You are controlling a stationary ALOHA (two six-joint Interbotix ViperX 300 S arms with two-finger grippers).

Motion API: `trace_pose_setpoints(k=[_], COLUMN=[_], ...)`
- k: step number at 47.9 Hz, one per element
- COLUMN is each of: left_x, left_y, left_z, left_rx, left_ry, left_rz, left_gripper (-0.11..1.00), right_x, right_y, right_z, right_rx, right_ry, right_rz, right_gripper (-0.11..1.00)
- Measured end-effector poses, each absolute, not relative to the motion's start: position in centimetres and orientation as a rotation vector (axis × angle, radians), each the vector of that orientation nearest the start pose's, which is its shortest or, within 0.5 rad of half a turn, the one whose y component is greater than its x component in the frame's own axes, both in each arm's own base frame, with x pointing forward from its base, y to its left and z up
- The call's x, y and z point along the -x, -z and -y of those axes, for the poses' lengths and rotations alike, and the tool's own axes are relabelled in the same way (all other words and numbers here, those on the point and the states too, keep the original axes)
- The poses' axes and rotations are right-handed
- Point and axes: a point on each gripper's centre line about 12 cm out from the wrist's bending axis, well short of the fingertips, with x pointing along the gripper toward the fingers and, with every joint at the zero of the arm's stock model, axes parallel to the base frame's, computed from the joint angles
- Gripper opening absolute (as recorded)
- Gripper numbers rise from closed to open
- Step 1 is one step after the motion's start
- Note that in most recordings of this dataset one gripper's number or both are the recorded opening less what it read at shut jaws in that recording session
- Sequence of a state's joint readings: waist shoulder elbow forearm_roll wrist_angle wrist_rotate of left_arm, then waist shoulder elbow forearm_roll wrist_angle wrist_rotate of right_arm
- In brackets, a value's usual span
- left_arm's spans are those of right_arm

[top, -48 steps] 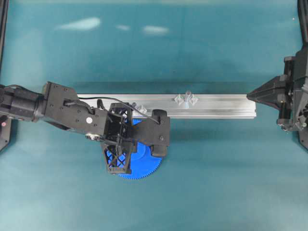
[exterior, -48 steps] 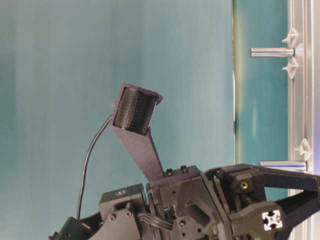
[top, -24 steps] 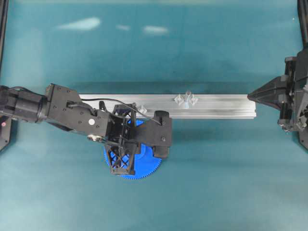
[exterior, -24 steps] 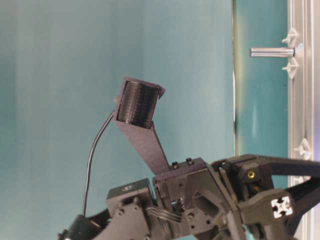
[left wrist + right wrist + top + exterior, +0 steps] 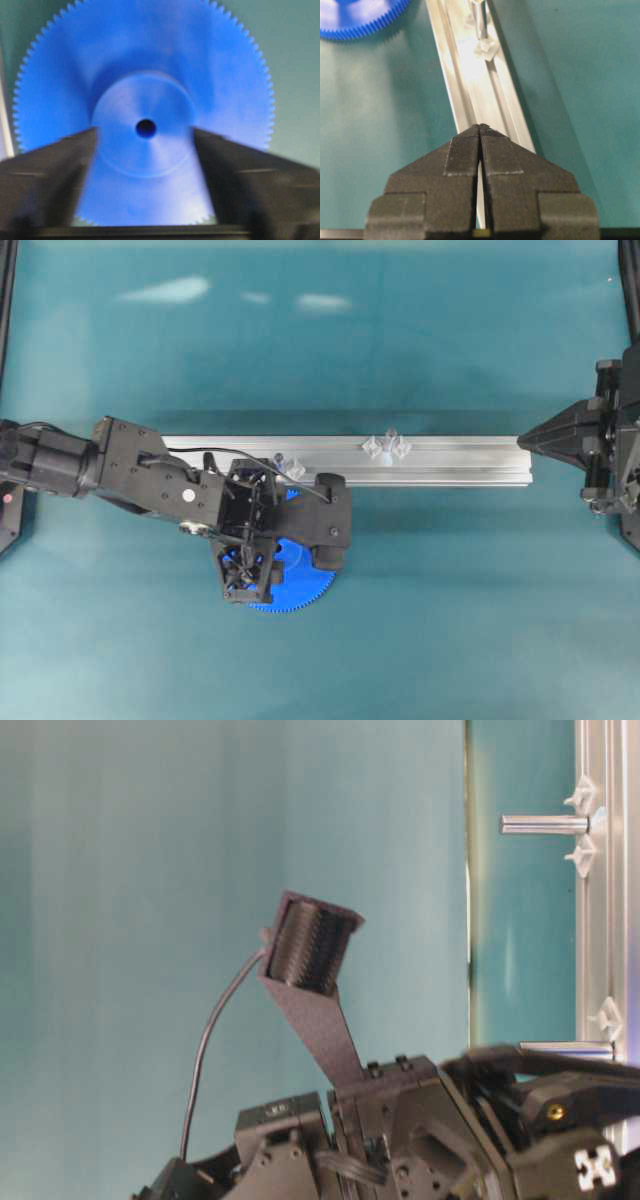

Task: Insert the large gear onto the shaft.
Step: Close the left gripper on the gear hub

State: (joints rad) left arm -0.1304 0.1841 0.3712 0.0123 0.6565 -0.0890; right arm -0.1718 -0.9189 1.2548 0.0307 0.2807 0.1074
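Note:
The large gear (image 5: 295, 592) lies flat on the teal table just below the rail, mostly under my left arm. In the left wrist view the gear (image 5: 145, 55) fills the frame. My left gripper (image 5: 144, 131) is open above it, its dark fingers (image 5: 50, 170) flanking the raised hub; whether they touch it cannot be told. From overhead that gripper (image 5: 322, 532) covers the hub. The shaft (image 5: 388, 444) stands clear between two diamond feet on the rail, right of the gear. My right gripper (image 5: 522, 440) is shut on nothing at the rail's right end, tips (image 5: 480, 127) together.
A long aluminium rail (image 5: 460, 462) crosses the middle of the table. A second clear mount with a shorter peg (image 5: 291, 468) sits on it beside my left wrist. The left arm's camera mount (image 5: 312, 948) sticks up in the table-level view.
My left gripper's jaws have opened over the gear's hub, and the wrist has shifted slightly. The right gripper has drawn back a little to the right.

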Motion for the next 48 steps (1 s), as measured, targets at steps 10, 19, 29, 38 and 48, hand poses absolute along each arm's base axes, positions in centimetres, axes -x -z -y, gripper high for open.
trace_pose_setpoints(k=[10, 19, 29, 38, 48], left_x=[-41.1, -41.1, -40.8, -40.9, -40.9], left_y=[-14.4, -14.3, -13.7, -13.2, -13.0], left_z=[5.6, 5.6, 5.6, 5.6, 5.6], left_rx=[-0.026, -0.027, -0.03, -0.032, -0.027], left_ry=[0.076, 0.075, 0.072, 0.073, 0.069], left_rz=[-1.171, -1.18, -1.217, -1.221, -1.226], left_gripper=[0.94, 0.94, 0.94, 0.94, 0.94], right_x=[-17.4, -17.4, -17.3, -17.3, -17.2], right_y=[-18.8, -18.9, -19.0, -18.9, -18.9], right_z=[2.9, 2.9, 2.9, 2.9, 2.9], right_rx=[-0.188, -0.187, -0.187, -0.187, -0.187], right_ry=[0.2, 0.2, 0.199, 0.199, 0.2], right_rz=[-0.605, -0.599, -0.591, -0.593, -0.594], right_gripper=[0.03, 0.03, 0.03, 0.03, 0.03])
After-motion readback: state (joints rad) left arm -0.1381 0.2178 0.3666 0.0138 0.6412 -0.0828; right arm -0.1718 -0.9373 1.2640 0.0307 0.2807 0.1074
